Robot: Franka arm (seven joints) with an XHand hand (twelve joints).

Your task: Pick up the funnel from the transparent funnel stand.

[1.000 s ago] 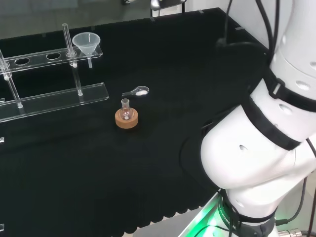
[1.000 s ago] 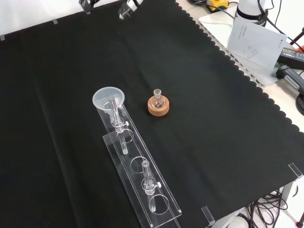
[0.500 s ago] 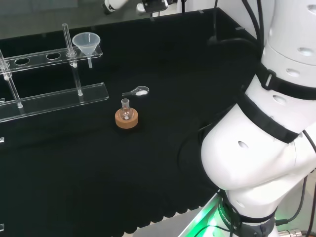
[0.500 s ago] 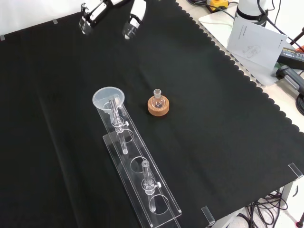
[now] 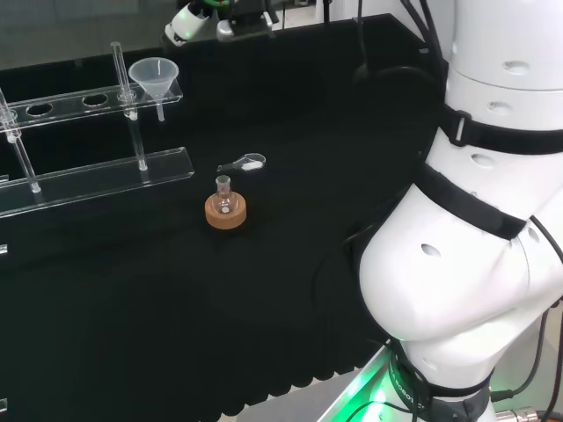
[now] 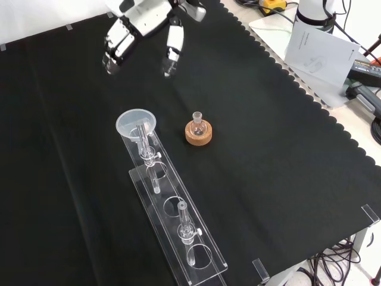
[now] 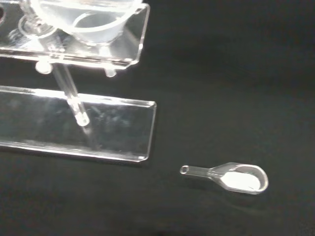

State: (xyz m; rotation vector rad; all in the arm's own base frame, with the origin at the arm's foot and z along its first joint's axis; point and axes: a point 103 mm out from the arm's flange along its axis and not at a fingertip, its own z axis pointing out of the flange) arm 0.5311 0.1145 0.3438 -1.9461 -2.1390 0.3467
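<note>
None of the pickup is done: the funnel [image 6: 136, 124] sits in the end hole of the transparent funnel stand [image 6: 178, 229], left of centre in the front view. The hand [image 6: 146, 24] hovers at upper left, fingers spread, empty. The stand's clear edges blur into the cloth.

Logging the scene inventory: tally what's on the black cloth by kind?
Clear plastic funnel: 1
Transparent acrylic funnel stand: 1
Small round glass flask: 1
Cork ring stand under the flask: 1
Clear glass scoop holding white powder: 1
Total: 5
</note>
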